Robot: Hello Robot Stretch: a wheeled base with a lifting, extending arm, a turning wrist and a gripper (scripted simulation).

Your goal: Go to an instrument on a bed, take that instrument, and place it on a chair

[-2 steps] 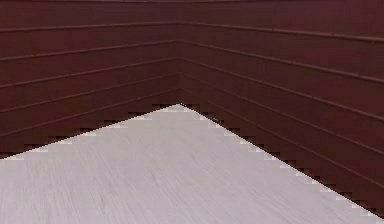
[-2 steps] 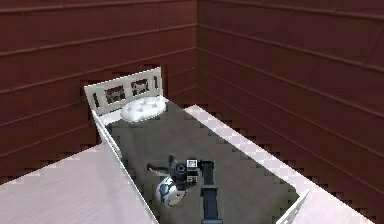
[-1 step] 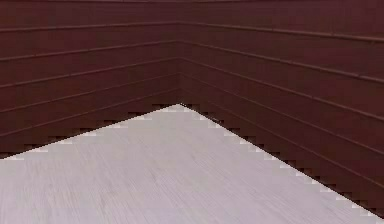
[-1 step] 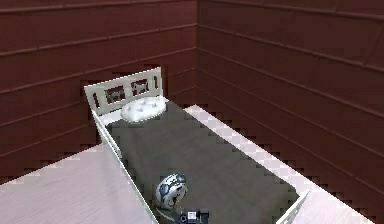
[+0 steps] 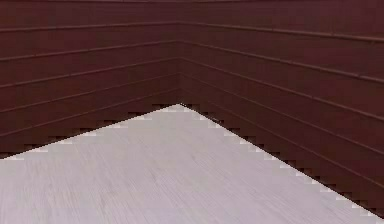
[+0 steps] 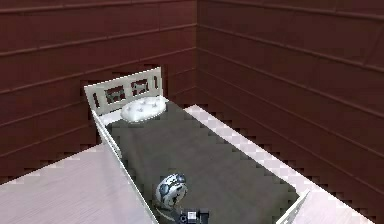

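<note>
In the forward view, two dark red panelled walls (image 5: 90, 70) meet in a far corner above bare pale floor (image 5: 150, 175), so nothing of the task lies straight ahead. In the arm side view a bed (image 6: 215, 155) with a dark grey cover runs from a white headboard (image 6: 125, 92) and a pale pillow (image 6: 146, 108) at the far left toward the near right. On its near end lies a round blue-grey thing (image 6: 172, 186), probably the instrument, though its shape is too small to name. Just near and right of it, at the bottom edge, a small dark shape looks like the gripper (image 6: 192, 214). I cannot tell how its jaws stand or whether it holds anything. I judge the approach done, with taking the instrument and finding a chair left.
</note>
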